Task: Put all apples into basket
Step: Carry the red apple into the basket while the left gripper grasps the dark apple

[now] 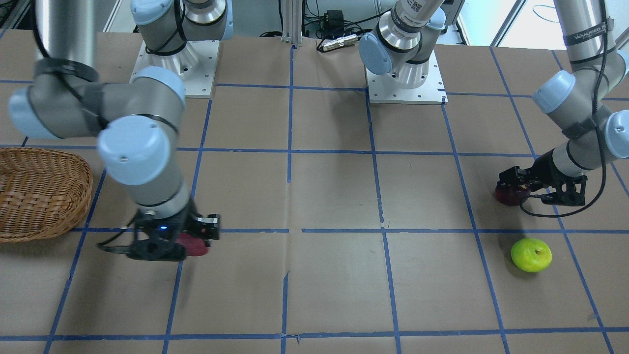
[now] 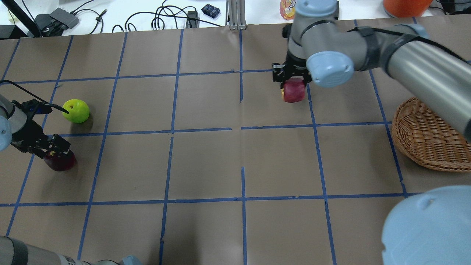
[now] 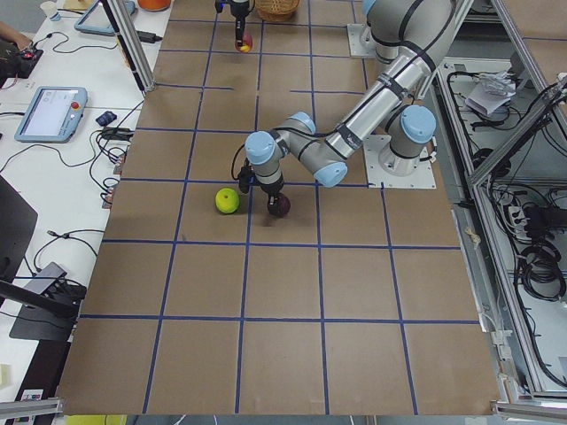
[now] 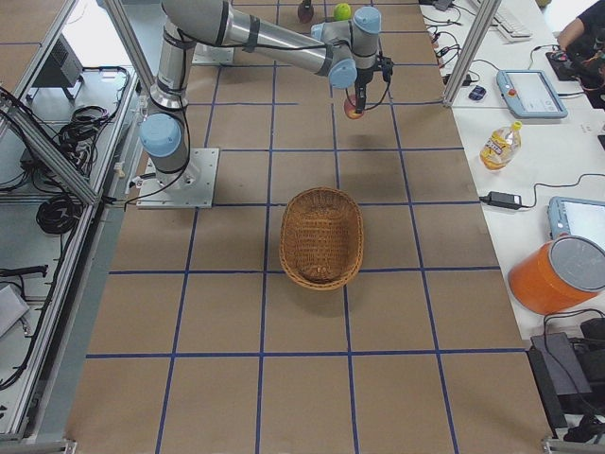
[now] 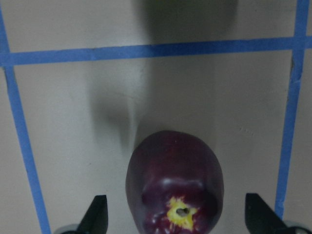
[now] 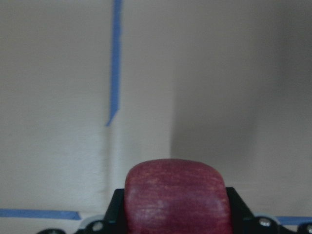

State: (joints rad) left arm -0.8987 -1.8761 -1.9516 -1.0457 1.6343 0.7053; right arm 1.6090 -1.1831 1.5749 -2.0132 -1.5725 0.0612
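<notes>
Presently the red apple (image 2: 293,92) sits pinched between the right fingers (image 6: 116,212), which press against both its flanks. It appears to hang well above the surface (image 2: 206,162), toward the far side and a little right of the middle. The basket (image 2: 427,141) lies well apart from it at the right end, and no apple shows in it. At the left end the dark maroon apple (image 5: 174,190) rests on the surface, its yellowish end turned toward the wrist camera. The left fingers (image 5: 97,214) stand wide to either side of it with a gap showing on each side, so they straddle it without touching. The yellow-green apple (image 2: 76,110) lies just beside, a little farther from the robot, apart from the maroon apple and the arm. Two steps look to be in hand at once: the carry of the red apple and the grasp of the maroon one. Next, I judge, the right arm needs to swing right and nearer until the apple is over the basket's hollow, then release low enough that it does not bounce out. The left fingers need to close evenly, since the round apple could roll aside if one finger meets it first.
</notes>
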